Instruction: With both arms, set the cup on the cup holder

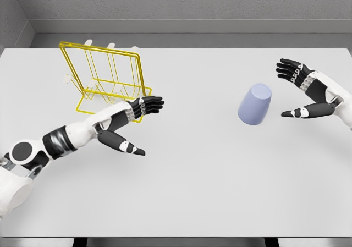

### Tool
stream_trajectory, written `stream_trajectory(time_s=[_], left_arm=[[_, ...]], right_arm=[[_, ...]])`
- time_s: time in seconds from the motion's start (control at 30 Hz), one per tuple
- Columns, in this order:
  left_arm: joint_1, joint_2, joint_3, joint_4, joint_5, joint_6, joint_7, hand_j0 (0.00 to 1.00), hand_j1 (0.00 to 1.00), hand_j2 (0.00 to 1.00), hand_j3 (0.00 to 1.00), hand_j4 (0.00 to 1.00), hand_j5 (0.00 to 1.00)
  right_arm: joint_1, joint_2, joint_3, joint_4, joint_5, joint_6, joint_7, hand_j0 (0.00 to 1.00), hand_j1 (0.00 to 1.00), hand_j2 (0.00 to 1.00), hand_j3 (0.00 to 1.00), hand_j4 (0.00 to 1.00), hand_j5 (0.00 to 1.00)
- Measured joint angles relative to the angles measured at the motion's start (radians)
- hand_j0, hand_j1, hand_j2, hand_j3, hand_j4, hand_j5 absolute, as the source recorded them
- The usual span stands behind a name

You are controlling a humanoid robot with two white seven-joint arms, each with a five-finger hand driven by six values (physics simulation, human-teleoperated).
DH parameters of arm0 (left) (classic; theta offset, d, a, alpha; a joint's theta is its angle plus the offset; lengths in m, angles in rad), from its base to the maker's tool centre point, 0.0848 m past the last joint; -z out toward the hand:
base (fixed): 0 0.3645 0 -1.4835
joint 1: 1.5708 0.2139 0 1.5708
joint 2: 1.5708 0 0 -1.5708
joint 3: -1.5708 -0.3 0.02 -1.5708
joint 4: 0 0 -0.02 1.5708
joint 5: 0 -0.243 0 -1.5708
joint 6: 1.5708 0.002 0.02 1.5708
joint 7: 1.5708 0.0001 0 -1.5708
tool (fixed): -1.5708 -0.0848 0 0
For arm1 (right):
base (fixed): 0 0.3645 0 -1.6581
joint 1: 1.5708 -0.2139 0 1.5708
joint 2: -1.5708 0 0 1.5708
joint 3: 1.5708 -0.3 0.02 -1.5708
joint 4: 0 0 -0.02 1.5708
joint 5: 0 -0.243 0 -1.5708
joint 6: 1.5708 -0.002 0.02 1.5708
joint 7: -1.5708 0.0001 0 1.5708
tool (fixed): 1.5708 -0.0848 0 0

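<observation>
Right hand (pixel 301 90) is spread open just beside the pale blue upside-down plastic cup (pixel 254 104), nothing grasped; yellow wire cup holder (pixel 104 76) waits empty, left hand (pixel 137 120) open.

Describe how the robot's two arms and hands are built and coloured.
Both arms have smooth white shells with dark bands at the joints. The left arm shows a round black disc on a white housing near the shoulder and a black-and-grey ribbed section. The left hand and right hand are five-fingered, with black fingers and silver-grey knuckle segments; each wrist is white. No cables or markings are visible.
</observation>
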Motion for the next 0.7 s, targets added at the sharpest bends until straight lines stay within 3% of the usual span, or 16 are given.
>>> stream_trajectory(time_s=[0.23, 0.4, 0.7], left_arm=[[0.023, -0.028, 0.006, -0.031, 0.003, 0.172, 0.0, 1.0, 1.0, 1.0, 1.0, 1.0, 1.0], [0.031, -0.03, 0.001, -0.04, -0.008, 0.033, 0.0, 1.0, 1.0, 1.0, 1.0, 1.0, 1.0], [0.035, -0.021, -0.024, -0.055, 0.002, -0.067, 0.0, 1.0, 1.0, 1.0, 1.0, 1.0, 1.0]], right_arm=[[0.0, 0.028, -0.009, 0.071, 0.001, -0.006, 0.0, 1.0, 1.0, 1.0, 1.0, 1.0, 1.0], [0.008, 0.078, -0.008, 0.137, 0.002, -0.006, 0.0, 1.0, 1.0, 1.0, 1.0, 1.0, 1.0], [0.008, 0.158, -0.009, 0.241, 0.004, -0.005, 0.0, 1.0, 1.0, 1.0, 1.0, 1.0, 1.0]])
